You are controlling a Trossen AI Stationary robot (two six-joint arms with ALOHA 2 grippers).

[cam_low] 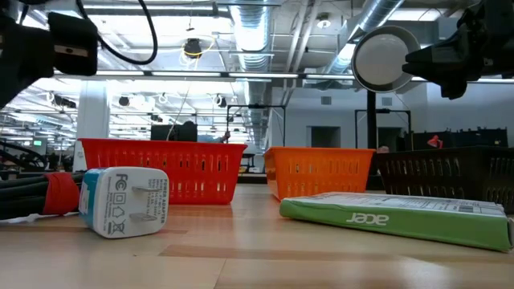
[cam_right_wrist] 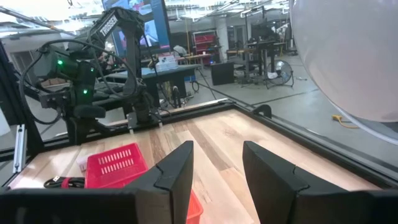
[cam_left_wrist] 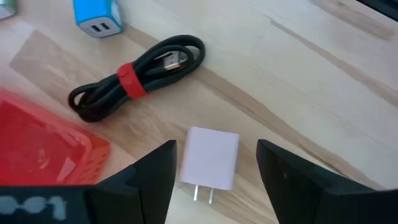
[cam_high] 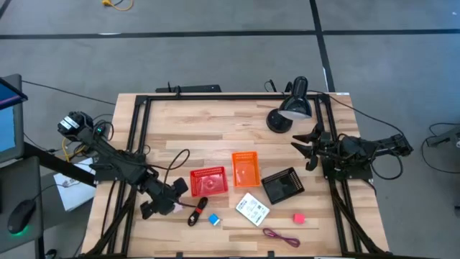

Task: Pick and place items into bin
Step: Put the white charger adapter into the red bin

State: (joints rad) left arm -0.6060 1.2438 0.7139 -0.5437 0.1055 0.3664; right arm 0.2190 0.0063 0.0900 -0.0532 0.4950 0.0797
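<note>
My left gripper is open and low over the table near the near-left corner. Its fingers stand on either side of the pale pink cube, a plug-like block lying flat on the wood. Beyond the cube lie the black-and-red stick-like piece, a coiled black cable with a red band, and the blue cube. The white printed card, bright pink cube and maroon cord lie toward the near edge. My right gripper waits open near the lamp.
Three bins stand mid-table: a red basket, an orange basket and a black basket. The red basket's corner is close beside my left gripper. A black desk lamp stands at the far right. A black frame rail runs along the table's edges.
</note>
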